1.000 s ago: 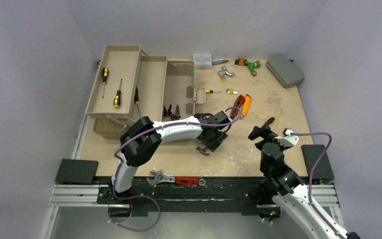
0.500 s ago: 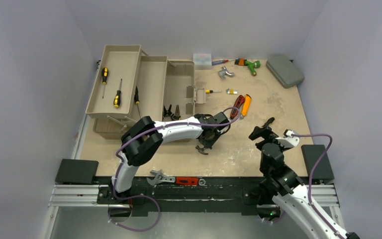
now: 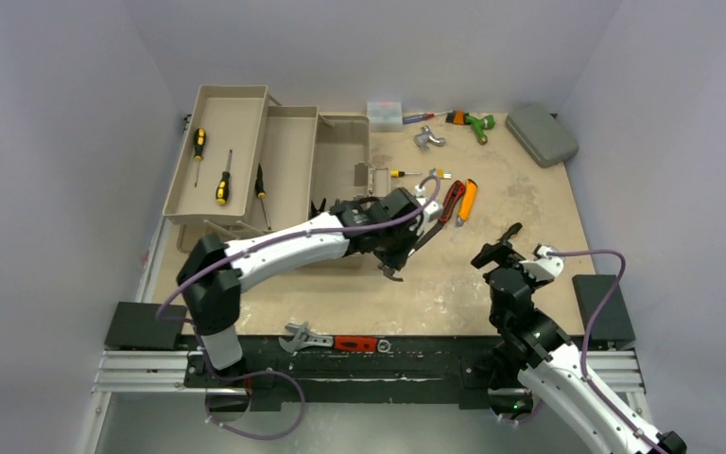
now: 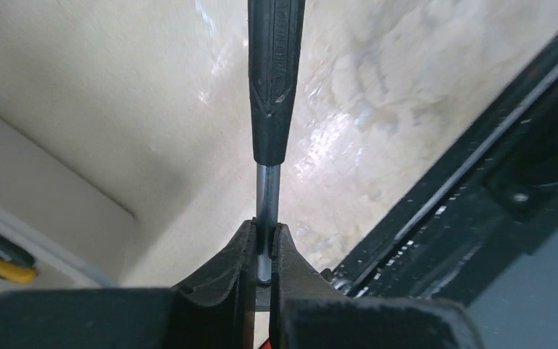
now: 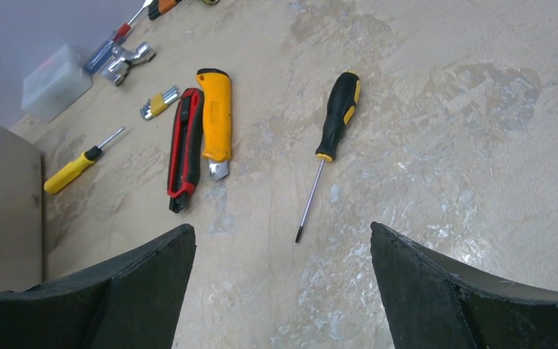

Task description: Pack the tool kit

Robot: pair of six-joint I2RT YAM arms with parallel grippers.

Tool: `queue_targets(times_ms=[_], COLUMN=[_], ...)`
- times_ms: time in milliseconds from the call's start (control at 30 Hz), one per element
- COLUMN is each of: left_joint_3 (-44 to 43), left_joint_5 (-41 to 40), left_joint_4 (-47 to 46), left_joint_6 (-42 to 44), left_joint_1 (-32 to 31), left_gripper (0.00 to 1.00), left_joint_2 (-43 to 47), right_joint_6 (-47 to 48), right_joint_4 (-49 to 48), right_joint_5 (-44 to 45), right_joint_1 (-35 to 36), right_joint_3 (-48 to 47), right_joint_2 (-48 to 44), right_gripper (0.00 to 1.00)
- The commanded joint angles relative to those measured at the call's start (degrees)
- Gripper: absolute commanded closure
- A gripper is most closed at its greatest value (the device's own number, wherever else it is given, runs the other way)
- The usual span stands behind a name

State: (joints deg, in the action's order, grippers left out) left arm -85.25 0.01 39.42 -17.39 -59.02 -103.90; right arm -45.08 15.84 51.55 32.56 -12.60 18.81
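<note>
The tool kit's big beige toolbox point(image 3: 288, 165) stands open at the back left, its trays folded out. Three screwdrivers point(image 3: 222, 184) lie in the trays and pliers point(image 3: 324, 210) in the main box. My left gripper point(image 3: 397, 248) hovers just right of the box, shut on the steel shank of a black-handled tool point(image 4: 275, 80), which sticks out past the fingertips point(image 4: 245, 240) above the table. My right gripper point(image 5: 282, 233) stands open and empty above the table. Beyond it lie a black-and-yellow screwdriver point(image 5: 334, 123), a red knife point(image 5: 184, 149) and an orange knife point(image 5: 214, 123).
At the back are a clear plastic box point(image 3: 385, 115), a grey-green case point(image 3: 541, 134), a green-orange tool point(image 3: 473, 123) and a metal fitting point(image 3: 427, 139). A small yellow screwdriver point(image 3: 402, 174) and hex keys point(image 3: 441, 174) lie by the toolbox handle point(image 3: 371, 180). A wrench point(image 3: 307, 336) rests on the front rail.
My left gripper closed on the black-handled tool and lifted it off the table. The right arm barely shifted.
</note>
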Motion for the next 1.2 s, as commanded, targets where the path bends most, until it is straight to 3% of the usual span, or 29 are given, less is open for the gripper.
queue_targets(times_ms=[0, 100, 267, 433, 633, 833, 1033, 1100, 1167], left_joint_3=[-1.0, -1.1, -1.9, -3.4, -3.0, -2.3, -7.7, -8.8, -7.9], left_joint_5=[5.0, 3.0, -10.1, -12.8, -20.3, -20.9, -23.4, -24.9, -25.7], left_joint_4=[-4.9, -5.4, -4.4, -1.9, 0.6, -1.8, 1.3, 3.4, 3.6], left_joint_6=[-0.9, -2.7, -11.5, -18.2, -15.8, -12.9, -12.1, -13.0, -13.5], left_joint_1=[3.8, 7.2, 12.5, 18.3, 20.7, 21.4, 21.8, 21.8, 21.8], left_gripper=[1.00, 1.00, 1.00, 1.00, 1.00, 1.00, 1.00, 0.91, 0.65], left_joint_2=[10.3, 14.2, 17.7, 15.7, 12.2, 6.5, -1.7, -3.0, -2.4], right_joint_6=[-1.0, 0.4, 0.7, 0.9, 1.1, 1.3, 1.3, 1.4, 1.6], right_joint_4=[-2.4, -4.1, -4.7, -5.1, -5.5, -5.9, -5.7, -5.8, -6.3], right_joint_5=[1.7, 0.6, 0.3, 0.1, -0.3, -0.5, -0.5, -0.6, -0.9], right_joint_1=[0.0, 0.0, 0.0, 0.0, 0.0, 0.0, 0.0, 0.0, 0.0], right_joint_3=[-0.9, -0.5, -0.6, -0.7, -0.6, -0.7, -0.9, -0.8, -0.7], right_joint_2=[1.1, 1.3, 2.1, 2.8, 3.1, 3.7, 4.1, 4.0, 4.1], right_gripper=[0.12, 0.12, 0.12, 0.12, 0.12, 0.12, 0.12, 0.12, 0.12])
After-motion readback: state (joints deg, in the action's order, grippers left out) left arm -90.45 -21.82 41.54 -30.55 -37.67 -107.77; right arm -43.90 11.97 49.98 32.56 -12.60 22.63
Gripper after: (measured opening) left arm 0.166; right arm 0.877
